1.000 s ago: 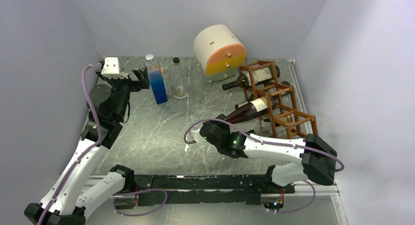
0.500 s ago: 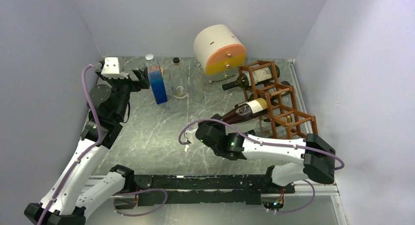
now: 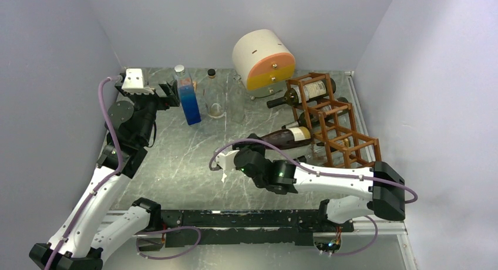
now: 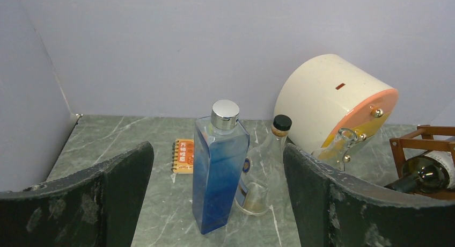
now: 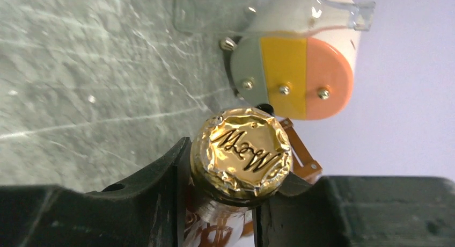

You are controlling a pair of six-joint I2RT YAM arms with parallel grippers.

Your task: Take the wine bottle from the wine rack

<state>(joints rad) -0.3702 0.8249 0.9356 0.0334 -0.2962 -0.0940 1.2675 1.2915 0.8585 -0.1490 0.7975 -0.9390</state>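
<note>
The right gripper [image 5: 221, 196] clamps the neck of the wine bottle [image 3: 290, 135], mid-withdrawal from the wine rack [image 3: 346, 142] at the right edge of the table [image 3: 188, 158]; next, pull it fully clear, level.

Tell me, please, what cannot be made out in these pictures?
- Right wrist view: the wine bottle shows only its foil-capped top; the right claw and the bottom edge hide the rest.
- Top view: whether the bottle's base has cleared the wine rack; the bars overlap it.
- Left wrist view: the rack is cut off by the right edge.
</note>
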